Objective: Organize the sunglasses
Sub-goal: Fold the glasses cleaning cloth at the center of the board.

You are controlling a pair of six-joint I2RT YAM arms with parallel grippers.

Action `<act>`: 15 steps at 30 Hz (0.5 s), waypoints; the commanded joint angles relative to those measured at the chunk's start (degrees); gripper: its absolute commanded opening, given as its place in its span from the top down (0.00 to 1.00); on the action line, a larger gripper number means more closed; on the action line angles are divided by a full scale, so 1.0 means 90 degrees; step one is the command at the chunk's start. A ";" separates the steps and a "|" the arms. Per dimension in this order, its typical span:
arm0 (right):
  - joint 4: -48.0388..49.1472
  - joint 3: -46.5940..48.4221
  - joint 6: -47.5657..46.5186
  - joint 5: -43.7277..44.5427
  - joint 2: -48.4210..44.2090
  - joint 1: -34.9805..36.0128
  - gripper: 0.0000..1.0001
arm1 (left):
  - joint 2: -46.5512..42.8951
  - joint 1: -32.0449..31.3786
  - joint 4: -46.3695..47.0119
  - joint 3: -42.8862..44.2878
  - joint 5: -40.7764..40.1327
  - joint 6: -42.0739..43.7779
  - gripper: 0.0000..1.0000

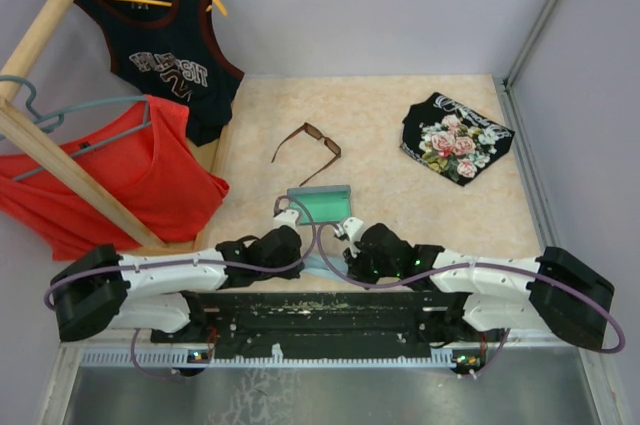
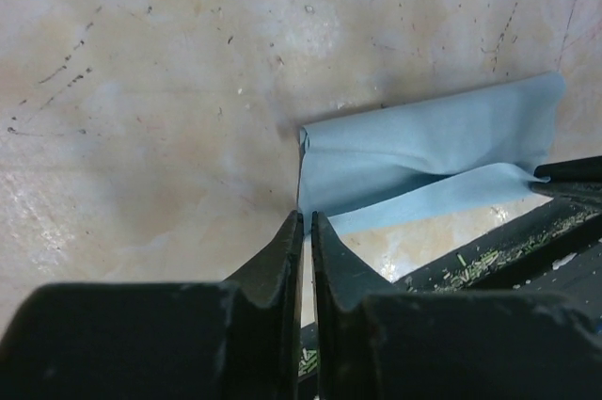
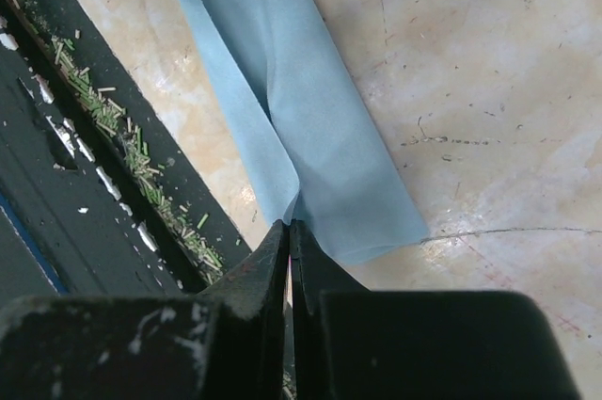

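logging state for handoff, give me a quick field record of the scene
left gripper: shut on corner of light blue square cloth
right gripper: shut on the same cloth
cloth: partly folded, by near table edge
brown thin-framed sunglasses: on table, temples open, untouched
teal-green oblong case: between sunglasses and grippers

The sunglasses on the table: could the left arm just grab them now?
Probably not right away: the left gripper is pinched on a corner of the blue cloth, so it must let go first. The way to the sunglasses, past the open case, looks free.
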 commanded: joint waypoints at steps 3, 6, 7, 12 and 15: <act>0.0012 0.0352 0.0126 -0.0011 -0.0234 0.0062 0.88 | -0.0349 -0.0063 0.0235 -0.0225 0.0283 0.0220 0.85; -0.0082 0.0344 0.0253 0.0007 -0.0486 0.0057 0.81 | -0.0498 -0.0065 0.0170 -0.0245 0.0245 0.0251 0.79; -0.0122 0.0327 0.0314 0.0038 -0.0606 0.0060 0.78 | -0.0574 -0.0065 0.0149 -0.0245 0.0217 0.0252 0.77; -0.0306 0.0216 0.0776 0.0344 -0.1382 0.0057 0.61 | -0.1074 -0.0065 0.0061 -0.0316 0.0032 0.0322 0.68; -0.0565 0.0121 0.1218 0.0787 -0.1834 0.0058 0.57 | -0.1405 -0.0054 0.0091 -0.0419 -0.0148 0.0373 0.61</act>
